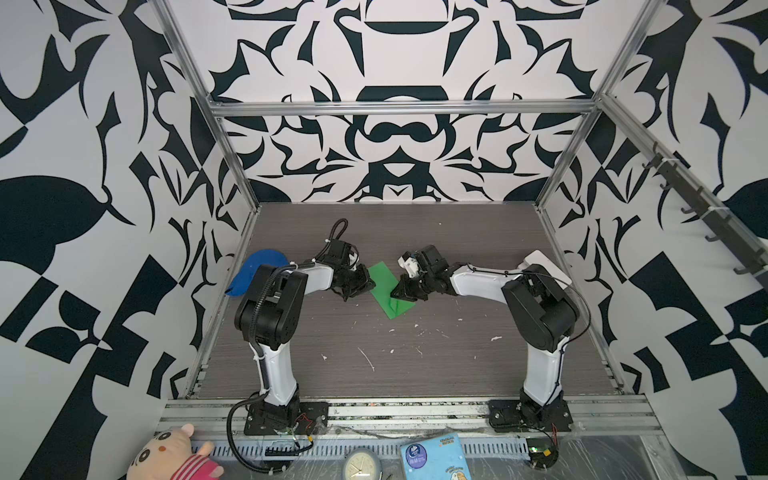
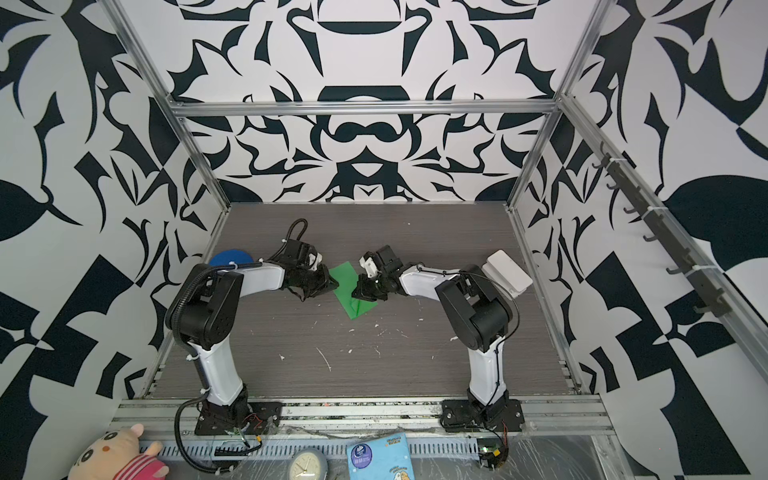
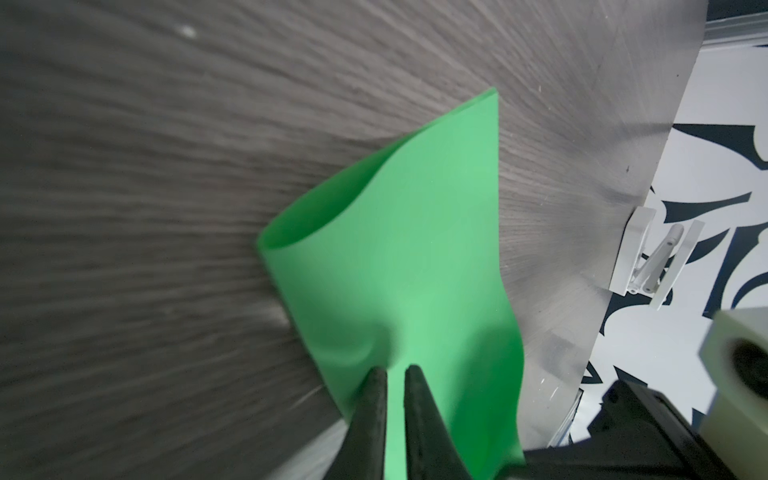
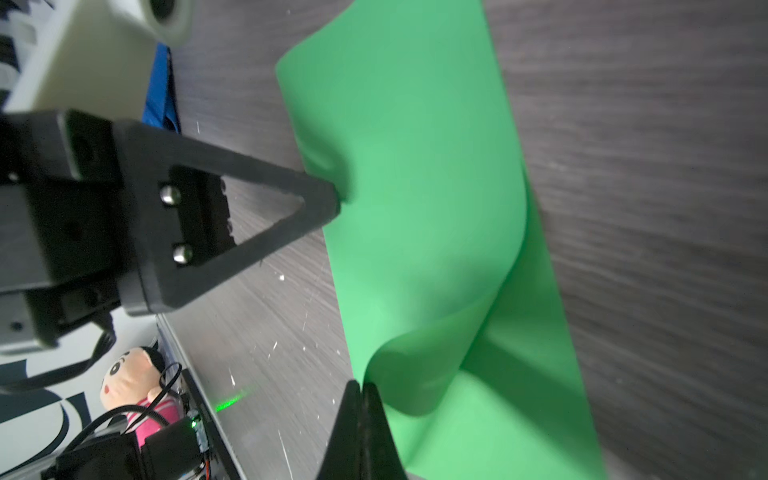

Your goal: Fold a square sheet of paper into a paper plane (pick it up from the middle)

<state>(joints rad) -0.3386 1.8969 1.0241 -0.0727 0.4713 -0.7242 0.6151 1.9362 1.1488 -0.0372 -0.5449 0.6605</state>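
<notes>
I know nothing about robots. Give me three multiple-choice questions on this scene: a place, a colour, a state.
1. Where does the blue cap lie? A) beside the left arm B) beside the right arm C) by the clock
2. What colour is the paper sheet? A) red B) green C) white
3. How does the sheet lie? A) flat B) curled over itself C) torn apart
Answers: A, it peeks out from behind that arm; B, it is bright green in every view; B, its upper layer bows up in both wrist views.
</notes>
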